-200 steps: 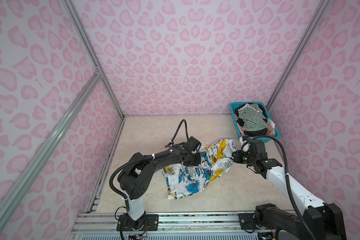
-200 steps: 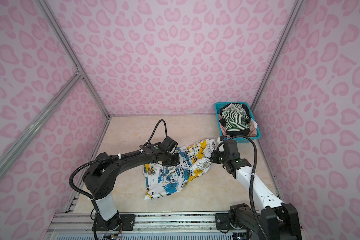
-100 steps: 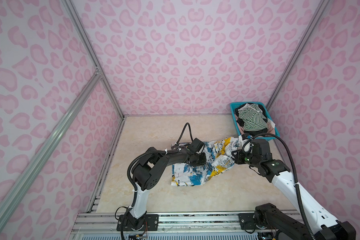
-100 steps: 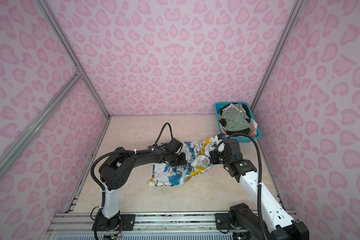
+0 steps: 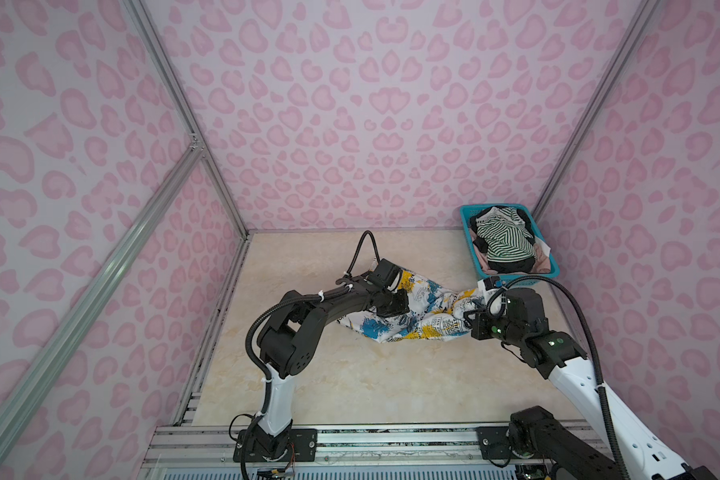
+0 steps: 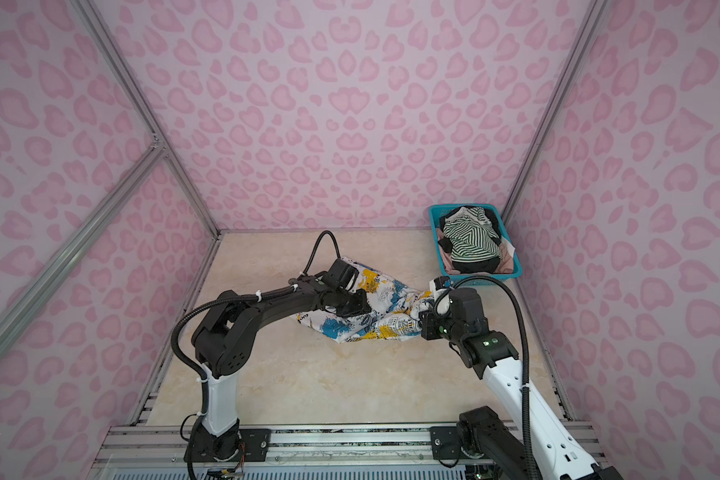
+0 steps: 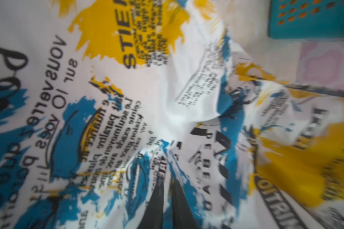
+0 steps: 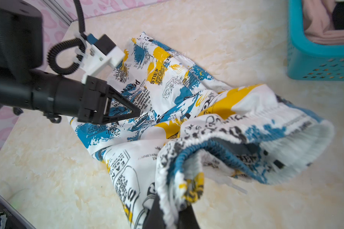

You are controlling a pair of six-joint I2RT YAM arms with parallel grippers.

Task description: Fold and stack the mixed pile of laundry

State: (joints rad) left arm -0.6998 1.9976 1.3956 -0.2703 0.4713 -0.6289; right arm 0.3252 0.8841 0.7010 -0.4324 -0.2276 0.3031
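In both top views the left gripper [image 5: 398,305] and the right gripper [image 5: 468,318] each pinch the printed garment [image 5: 412,326]. It sags between them onto the table [image 5: 350,374]. The basket [image 5: 512,277] holding the striped top [image 5: 501,243] sits just beyond the right gripper. An uneven pull apart could tug one pinch loose.

In the left wrist view, the fingers [image 7: 157,198] stand almost together on a thin ridge of cloth. That little fabric may slip out.

In the right wrist view, the right gripper's jaws are closed on the bunched elastic waistband [image 8: 207,146], several layers at once. The garment may therefore spread twisted rather than flat, and a swing toward the basket could catch its rim.
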